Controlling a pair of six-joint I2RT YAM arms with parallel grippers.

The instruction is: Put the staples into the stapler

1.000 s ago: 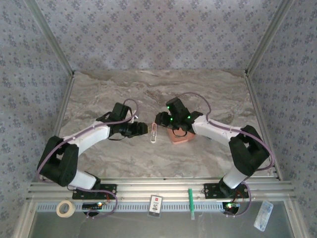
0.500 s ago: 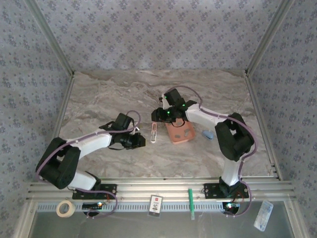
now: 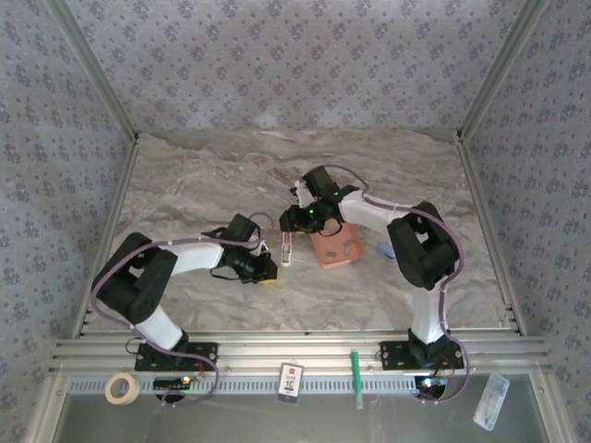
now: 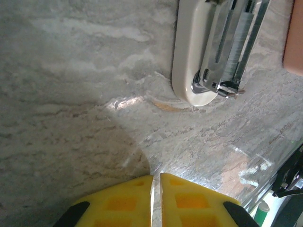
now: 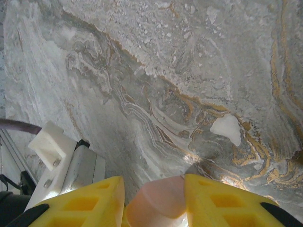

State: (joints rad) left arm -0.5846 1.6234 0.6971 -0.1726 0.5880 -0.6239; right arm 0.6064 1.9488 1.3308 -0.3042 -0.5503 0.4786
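On the marbled worktop (image 3: 203,185), the left arm reaches in from about 8 o'clock. Its end effector (image 3: 268,275) sits low over the stone near the middle. In the left wrist view its yellow fingertips (image 4: 118,203) are clenched to a hairline gap, with nothing between them.

The stapler (image 3: 285,247) lies flat at roughly 1 o'clock from that end effector, close to it but not touching. Its length runs from 12 to 6 o'clock in the overhead view. The left wrist view shows it opened up, a whitish shell with its metal channel exposed. What looks like a ribbed grey strip of staples (image 4: 240,47) lies along the channel. The rounded end of the stapler points toward the camera.

At 3 o'clock from the stapler, just beside it, is a pink tray (image 3: 337,251), and its edge shows at the far right of the left wrist view.

The right arm bends in from 4 o'clock and puts its end effector (image 3: 294,220) at the tray's 11 o'clock corner. In the right wrist view the two yellow fingers (image 5: 71,205) stand wide apart. The stapler's pinkish end fills the space between them, so this end effector appears to be closing on the stapler.

A small pale-blue item (image 3: 384,249) lies on the stone at 3 o'clock from the tray, apart from it.

On the front ledge, from left to right, are a roll of tape (image 3: 117,388), a small card (image 3: 290,380), a green pen (image 3: 355,377) and a clear packet (image 3: 489,401).
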